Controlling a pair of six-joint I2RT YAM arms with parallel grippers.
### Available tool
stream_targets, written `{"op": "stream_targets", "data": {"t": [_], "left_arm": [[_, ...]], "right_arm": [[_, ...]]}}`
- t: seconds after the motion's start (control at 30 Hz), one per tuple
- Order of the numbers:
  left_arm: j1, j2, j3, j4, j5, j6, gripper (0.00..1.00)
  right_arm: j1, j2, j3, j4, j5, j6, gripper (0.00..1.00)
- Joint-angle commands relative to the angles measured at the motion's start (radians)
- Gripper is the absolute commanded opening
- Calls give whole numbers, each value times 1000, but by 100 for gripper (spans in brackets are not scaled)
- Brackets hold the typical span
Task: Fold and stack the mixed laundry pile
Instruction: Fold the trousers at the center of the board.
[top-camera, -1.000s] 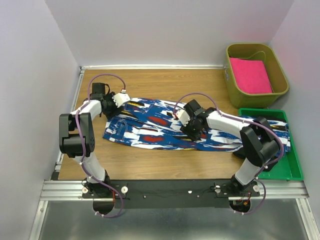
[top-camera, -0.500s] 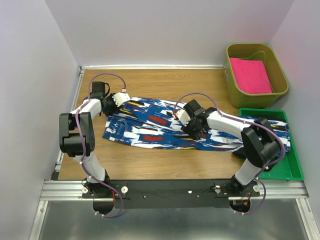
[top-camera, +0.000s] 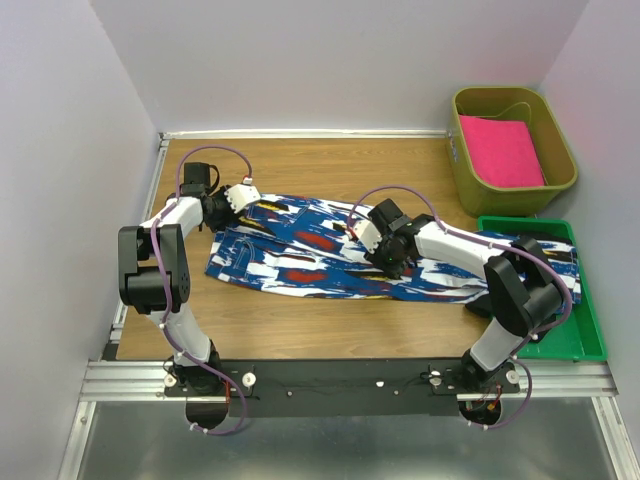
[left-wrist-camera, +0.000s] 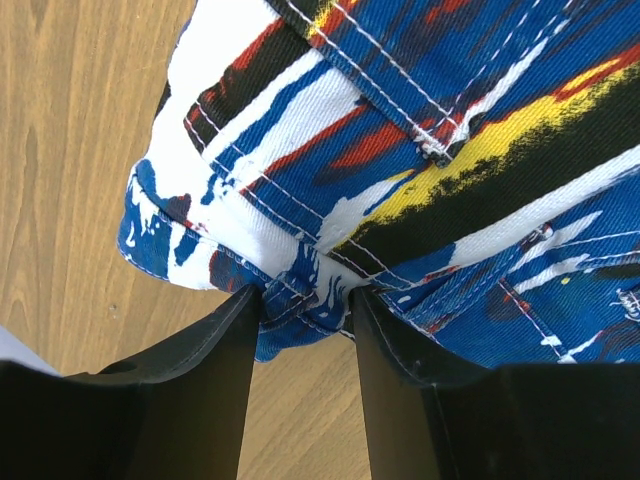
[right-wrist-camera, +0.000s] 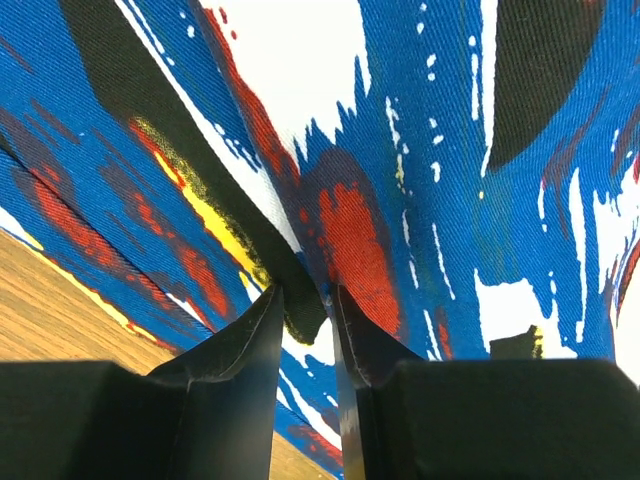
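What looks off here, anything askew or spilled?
Only the blue patterned cloth: it lies slantwise, and its right end reaches over into the green tray. Nothing looks spilled or damaged.

I worked in a robotics lab cell, not a home. My left arm (top-camera: 155, 270) and right arm (top-camera: 520, 290) were bolted to a black plate (top-camera: 340, 378) on aluminium rails (top-camera: 120, 378) at the near edge of a wood-grain table (top-camera: 330, 165). Plain white panels (top-camera: 330, 60) boxed that table in on 3 sides. Purple cables (top-camera: 215, 152) looped in the open along both arms. The props looked staged: an olive bin (top-camera: 515, 196) holding a pink folded cloth (top-camera: 500, 150), a green tray (top-camera: 585, 345), and a blue patterned cloth (top-camera: 300, 262) spread flat.
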Motion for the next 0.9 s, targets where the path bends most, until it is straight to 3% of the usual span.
{"op": "stream_targets", "data": {"t": [0.0,0.33,0.87], "left_arm": [[1,8,36,-20,-6,15,51],[1,9,33,-19,-8,21,51],[2,17,30,-19,-5,15,53]], "right_arm": [[-9,4,2,23,17,-14,33],[-55,-8,78,-20,-37,-15,33],[-56,27,-17,-5,-83,-22,32]]}}
